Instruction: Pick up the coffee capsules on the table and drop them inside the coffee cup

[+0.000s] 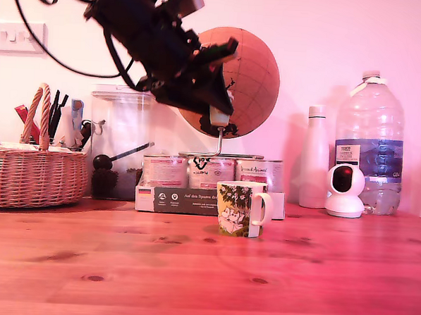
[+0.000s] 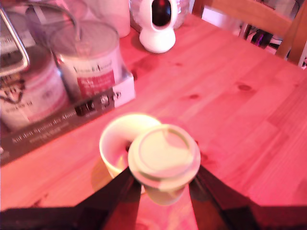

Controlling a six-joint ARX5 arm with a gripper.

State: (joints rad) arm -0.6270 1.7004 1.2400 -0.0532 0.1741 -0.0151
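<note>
Fingers (image 2: 120, 184) clamped on pale capsule (image 2: 164, 154), gripper (image 1: 220, 116) high above the coffee cup (image 1: 240, 208). In wrist view capsule lid overlaps cup rim. Cup sits on wooden table (image 1: 190, 276), just in front of tins (image 1: 210, 173).

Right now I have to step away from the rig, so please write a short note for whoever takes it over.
Tool: shut on the pale capsule, held in the air above the coffee cup.
Cup: upright on the wooden table, in front of the boxed tins, handle toward the exterior view's right. The wrist view shows the capsule over the cup's rim, not squarely over the opening.
Done: pale capsule lifted.
Left: centre it over the opening and release. No dark capsule shows on the table in either view; I cannot tell whether it lies inside the cup, so check.
</note>
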